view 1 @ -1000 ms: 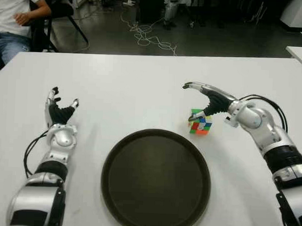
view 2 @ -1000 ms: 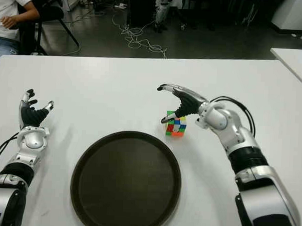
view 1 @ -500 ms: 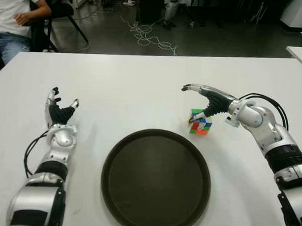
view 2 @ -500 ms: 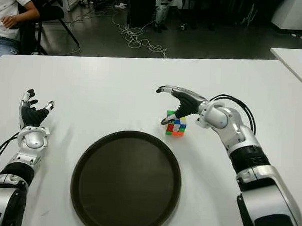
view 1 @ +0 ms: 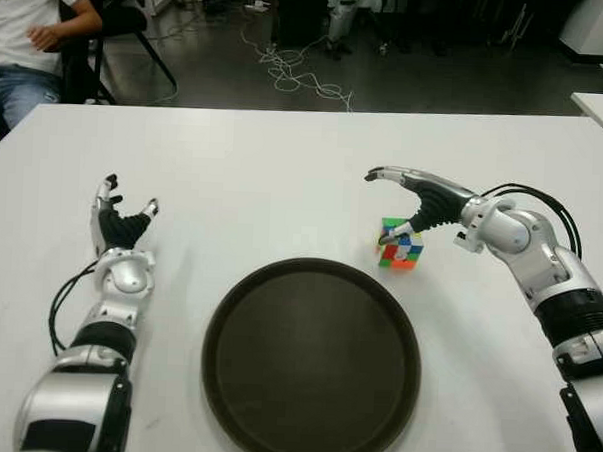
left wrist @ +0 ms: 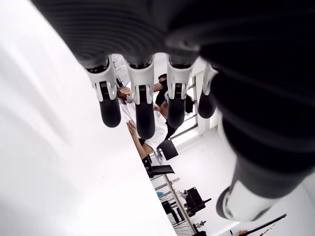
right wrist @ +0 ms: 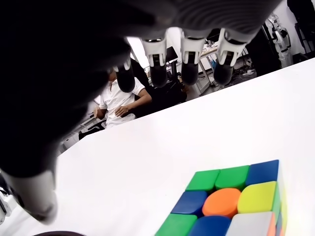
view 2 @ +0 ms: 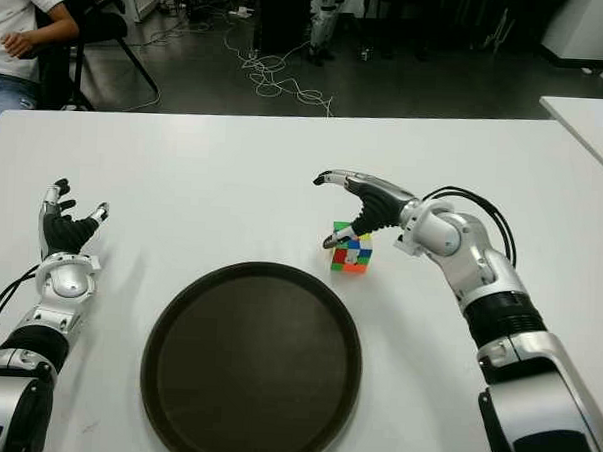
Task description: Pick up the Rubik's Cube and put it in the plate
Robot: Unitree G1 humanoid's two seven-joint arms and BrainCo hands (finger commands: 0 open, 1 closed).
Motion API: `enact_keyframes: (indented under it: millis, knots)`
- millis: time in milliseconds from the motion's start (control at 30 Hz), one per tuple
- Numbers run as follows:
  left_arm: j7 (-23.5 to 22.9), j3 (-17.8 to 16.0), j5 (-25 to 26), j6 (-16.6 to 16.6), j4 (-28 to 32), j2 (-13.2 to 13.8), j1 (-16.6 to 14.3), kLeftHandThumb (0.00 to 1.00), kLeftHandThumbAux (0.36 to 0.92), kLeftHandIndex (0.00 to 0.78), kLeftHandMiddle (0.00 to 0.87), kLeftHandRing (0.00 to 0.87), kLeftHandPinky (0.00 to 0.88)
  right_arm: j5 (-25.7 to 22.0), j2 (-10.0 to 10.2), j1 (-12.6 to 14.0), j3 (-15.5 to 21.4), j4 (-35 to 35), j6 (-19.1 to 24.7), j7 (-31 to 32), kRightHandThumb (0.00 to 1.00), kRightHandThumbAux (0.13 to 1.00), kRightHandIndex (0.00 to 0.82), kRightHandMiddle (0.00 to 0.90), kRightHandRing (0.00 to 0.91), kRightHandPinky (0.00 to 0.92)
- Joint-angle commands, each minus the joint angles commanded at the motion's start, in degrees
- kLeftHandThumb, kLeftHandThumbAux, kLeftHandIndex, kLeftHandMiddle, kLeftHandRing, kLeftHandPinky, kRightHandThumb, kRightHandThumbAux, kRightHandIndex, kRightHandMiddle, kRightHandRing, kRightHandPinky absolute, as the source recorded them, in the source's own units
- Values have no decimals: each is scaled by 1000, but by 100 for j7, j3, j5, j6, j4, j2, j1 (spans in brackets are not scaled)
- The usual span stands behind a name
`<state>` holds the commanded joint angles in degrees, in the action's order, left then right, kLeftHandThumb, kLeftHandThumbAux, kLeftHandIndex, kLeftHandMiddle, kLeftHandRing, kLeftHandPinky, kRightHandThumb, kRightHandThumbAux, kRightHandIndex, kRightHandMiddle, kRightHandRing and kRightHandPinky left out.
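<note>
The Rubik's Cube (view 1: 401, 243) stands on the white table (view 1: 284, 165), just beyond the far right rim of the round dark plate (view 1: 311, 359). My right hand (view 1: 403, 195) hovers over the cube with its fingers stretched out above it and the thumb down by the cube's left side; the hand is open and holds nothing. In the right wrist view the cube's top face (right wrist: 231, 201) shows close below the spread fingers (right wrist: 189, 54). My left hand (view 1: 118, 223) shows open to the left of the plate, idle.
A seated person (view 1: 30, 34) is beyond the table's far left corner. Cables (view 1: 293, 71) lie on the dark floor behind the table. Another white table's corner (view 1: 602, 104) shows at the far right.
The right hand has barely shifted over the cube, the forearm drifting slightly right. The cube and left hand have not moved.
</note>
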<state>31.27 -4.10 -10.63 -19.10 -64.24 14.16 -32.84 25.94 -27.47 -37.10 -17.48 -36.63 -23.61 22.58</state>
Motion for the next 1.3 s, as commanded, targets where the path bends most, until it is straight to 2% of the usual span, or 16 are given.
enact_keyframes:
  millis: [133,300,500,600,700,1000,1100,1300]
  knots:
    - [-41,-38,52,-59,2,-15,3,414,755,98,152,156,188,75,-88,42,-5,158,100,32,0,607,1,1,3,0]
    - [-77,-57,77,-139,3,-15,16,435,758,101,164,180,233,27,-141,74,10,308,253,174,0,629,0,3,44,141]
    - [-49,-23,30,-160,-2,-1,23,448,760,102,159,179,230,39,-181,65,0,145,264,142,0,655,0,0,27,71]
    - [-47,-11,15,-161,9,4,27,459,762,103,157,177,231,47,-182,102,7,276,329,146,0,667,0,0,20,38]
    - [-42,7,-5,-120,31,6,31,431,757,98,150,165,209,-21,-203,145,47,313,315,173,0,679,0,5,9,9]
    - [-46,6,-2,-65,46,5,32,435,752,96,152,164,208,-86,-227,176,72,367,377,271,0,702,4,12,8,0]
    - [-34,17,-20,-90,32,16,33,462,756,103,159,178,238,-126,-229,184,83,365,382,320,0,699,7,18,20,3]
    - [-78,11,-6,-95,32,25,33,428,755,97,152,169,217,-135,-244,218,83,362,452,318,0,696,0,9,17,0]
